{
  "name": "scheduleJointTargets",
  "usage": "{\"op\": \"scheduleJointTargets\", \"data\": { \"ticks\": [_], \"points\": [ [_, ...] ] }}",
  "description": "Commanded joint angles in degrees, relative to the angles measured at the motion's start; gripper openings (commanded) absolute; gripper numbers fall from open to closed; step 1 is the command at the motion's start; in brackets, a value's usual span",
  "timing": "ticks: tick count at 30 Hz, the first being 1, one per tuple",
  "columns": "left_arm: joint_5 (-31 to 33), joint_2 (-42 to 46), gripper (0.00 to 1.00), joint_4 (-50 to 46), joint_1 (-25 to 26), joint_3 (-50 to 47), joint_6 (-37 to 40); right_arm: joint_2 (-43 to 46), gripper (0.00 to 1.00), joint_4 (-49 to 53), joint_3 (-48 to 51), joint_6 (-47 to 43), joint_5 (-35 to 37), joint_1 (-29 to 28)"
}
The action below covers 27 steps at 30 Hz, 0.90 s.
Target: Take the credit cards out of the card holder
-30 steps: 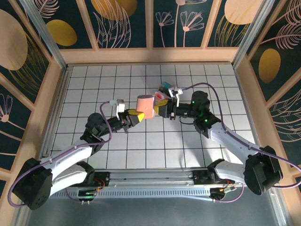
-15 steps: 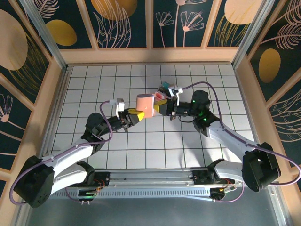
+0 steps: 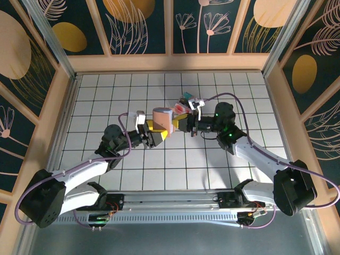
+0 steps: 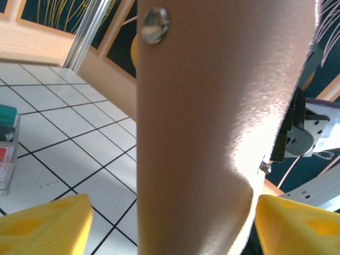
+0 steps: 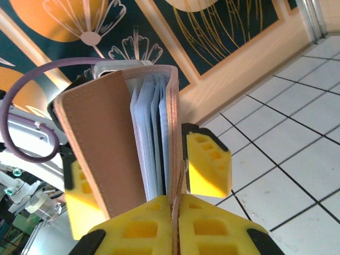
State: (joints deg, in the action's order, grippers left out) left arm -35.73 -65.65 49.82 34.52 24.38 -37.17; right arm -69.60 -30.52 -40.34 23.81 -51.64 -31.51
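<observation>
White gridded desk [image 3: 106, 95] lies inside wooden rails and dark panels painted with flowers. Both arms reach in to meet above its middle.

Between them, lifted off the desk, is the card holder [image 3: 163, 120]. It sits just ahead of the right end effector [image 3: 178, 123] and directly between the fingers of the left end effector [image 3: 158, 131]. Beyond the right end effector, down on the desk, rests a clear plastic box [image 3: 186, 98] with teal and red contents.

From the right wrist, the right end effector [image 5: 175, 228] is closed tight on the thin lower edge of one leather flap. The card holder [image 5: 101, 149] rises straight up from that grip, its long axis upright and its covers partly parted. From the left wrist, the yellow fingers [image 4: 48, 223] stand wide apart on either side of the card holder [image 4: 212, 106], gripping nothing.

My judgement is that the right arm is the anchor and the left arm, jaws free and straddling, is the one placed to pull contents out.

Outside, the holder is smooth tan leather with a small metal stud [image 4: 154, 24] near its top edge. Inside are pale blue-grey leaves [image 5: 151, 138], packed close. I cannot tell whether these are cards or pockets.
</observation>
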Motion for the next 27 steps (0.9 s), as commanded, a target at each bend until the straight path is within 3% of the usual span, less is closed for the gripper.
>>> {"op": "scheduleJointTargets", "data": {
  "ticks": [1, 3, 13, 27],
  "points": [
    [0.3, -0.5, 0.88, -1.9, 0.2, 2.5, 0.8, 1.0, 0.0, 2.4, -1.5, -2.0, 3.2, -0.2],
    [0.6, -0.5, 0.99, -2.9, 0.2, 2.7, 1.4, 1.3, 0.0, 4.7, -2.1, -2.5, 5.8, -0.1],
    [9.5, 0.3, 0.99, -9.8, 0.1, 3.6, 4.1, 3.0, 0.0, 16.1, -5.3, -4.6, 16.7, -1.3],
    [11.1, -4.3, 0.99, -8.1, 0.2, 6.3, 2.8, -0.1, 0.0, 36.0, -16.4, -6.0, 35.6, -7.1]
  ]
}}
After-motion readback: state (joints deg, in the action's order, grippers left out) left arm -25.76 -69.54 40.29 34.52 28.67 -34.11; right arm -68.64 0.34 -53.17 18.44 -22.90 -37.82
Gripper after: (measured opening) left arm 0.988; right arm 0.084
